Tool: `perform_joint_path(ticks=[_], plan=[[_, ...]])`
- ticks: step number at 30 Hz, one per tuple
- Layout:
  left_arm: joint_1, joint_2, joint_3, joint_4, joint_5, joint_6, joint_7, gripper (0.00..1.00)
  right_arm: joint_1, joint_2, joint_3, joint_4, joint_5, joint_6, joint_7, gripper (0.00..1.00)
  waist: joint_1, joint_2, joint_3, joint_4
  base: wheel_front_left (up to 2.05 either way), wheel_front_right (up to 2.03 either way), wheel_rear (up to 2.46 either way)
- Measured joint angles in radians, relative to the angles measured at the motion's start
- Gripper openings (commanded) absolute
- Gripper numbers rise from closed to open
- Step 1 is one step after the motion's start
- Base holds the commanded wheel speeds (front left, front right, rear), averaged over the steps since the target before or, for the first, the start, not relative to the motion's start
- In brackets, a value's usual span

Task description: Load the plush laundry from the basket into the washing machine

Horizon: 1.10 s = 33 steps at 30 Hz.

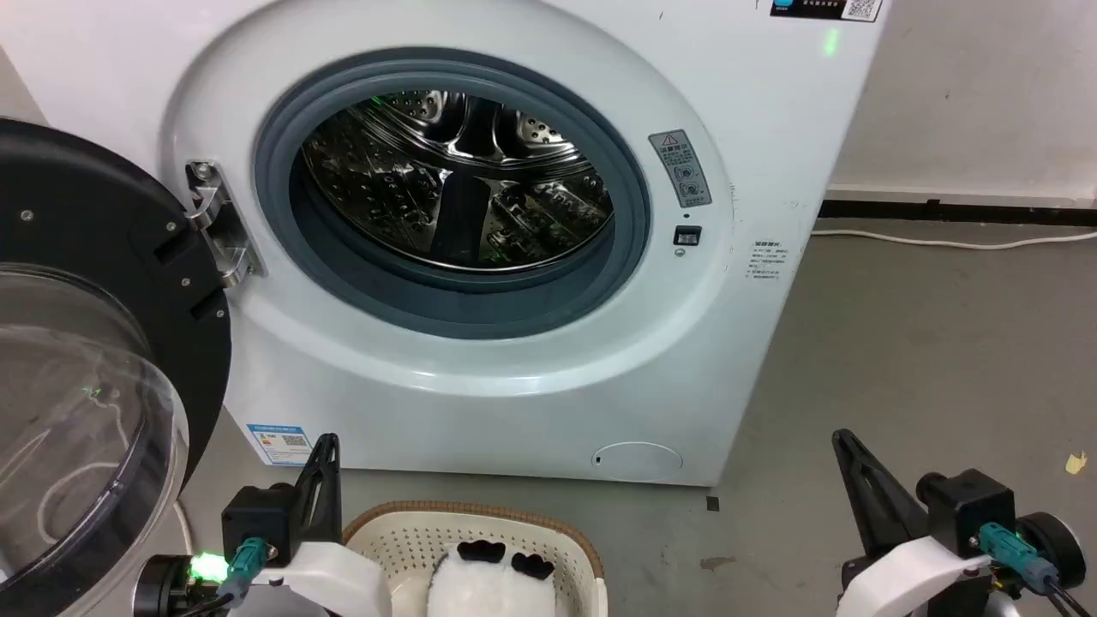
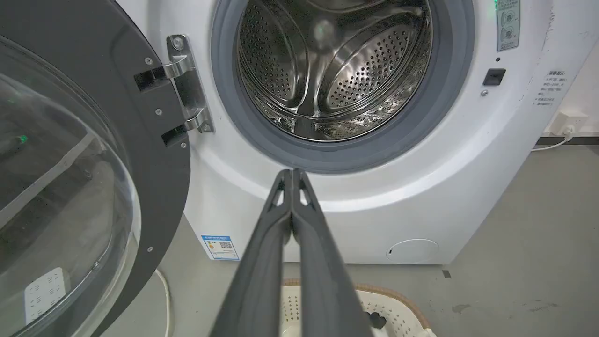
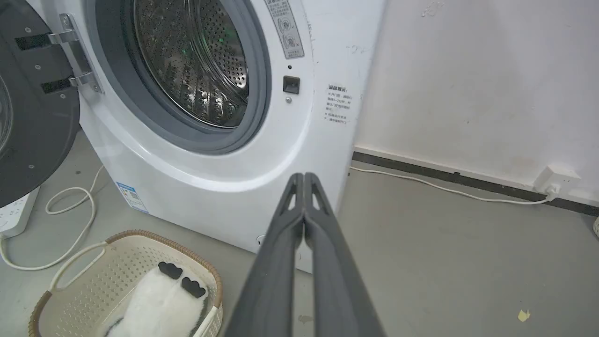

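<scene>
The plush laundry (image 1: 488,583) (image 3: 159,299), fluffy white with black patches, lies in the cream perforated basket (image 1: 411,540) (image 3: 93,276) (image 2: 398,309) on the floor before the washing machine (image 1: 754,111) (image 2: 262,187) (image 3: 220,187). Its round door (image 1: 86,343) (image 2: 70,164) hangs wide open at the left, and the steel drum (image 1: 454,180) (image 2: 337,70) holds nothing. My left gripper (image 1: 326,441) (image 2: 292,172) is shut and empty, just left of the basket. My right gripper (image 1: 842,435) (image 3: 304,176) is shut and empty, well right of it.
White cables (image 3: 65,206) loop on the grey floor beside a power strip (image 3: 16,215) at the machine's left. Another cable (image 1: 951,240) (image 3: 444,189) runs along the wall to a socket (image 3: 557,180). A yellow scrap (image 1: 1076,463) lies at the right.
</scene>
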Motion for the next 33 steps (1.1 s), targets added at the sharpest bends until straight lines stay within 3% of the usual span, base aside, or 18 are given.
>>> perform_joint_path(ticks=[33], plan=[[0.000, 0.000, 0.000, 0.000, 0.000, 0.000, 0.000, 0.00, 0.000, 0.000, 0.000, 0.000, 0.000, 0.000, 0.000, 0.00, 0.0000, 0.0000, 0.000, 0.000, 0.00, 0.00, 0.00]])
